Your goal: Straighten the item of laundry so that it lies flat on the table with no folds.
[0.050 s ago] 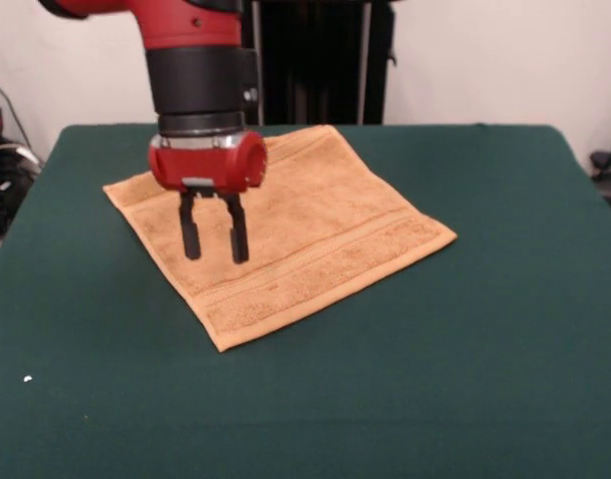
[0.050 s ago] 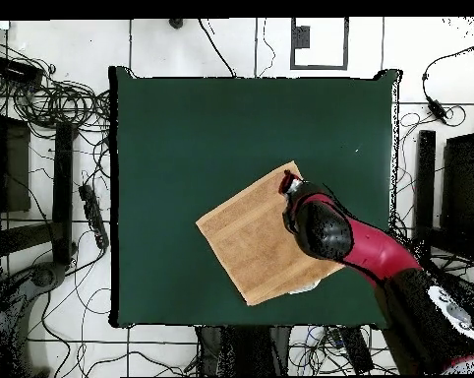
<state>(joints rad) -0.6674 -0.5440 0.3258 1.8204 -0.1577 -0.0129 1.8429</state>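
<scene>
Golden-tan terry towel (image 1: 286, 235) spread flat on the green worktop (image 1: 505, 299), turned like a diamond, tool (image 1: 215, 242) above its left part, fingers spread, pinching nothing

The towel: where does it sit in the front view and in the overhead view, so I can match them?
Front view: towel lies flat, centre-left, under the open gripper.
Overhead view: towel right of centre, near the table's bottom edge.
Shared landmark: the red arm over one towel corner.
</scene>
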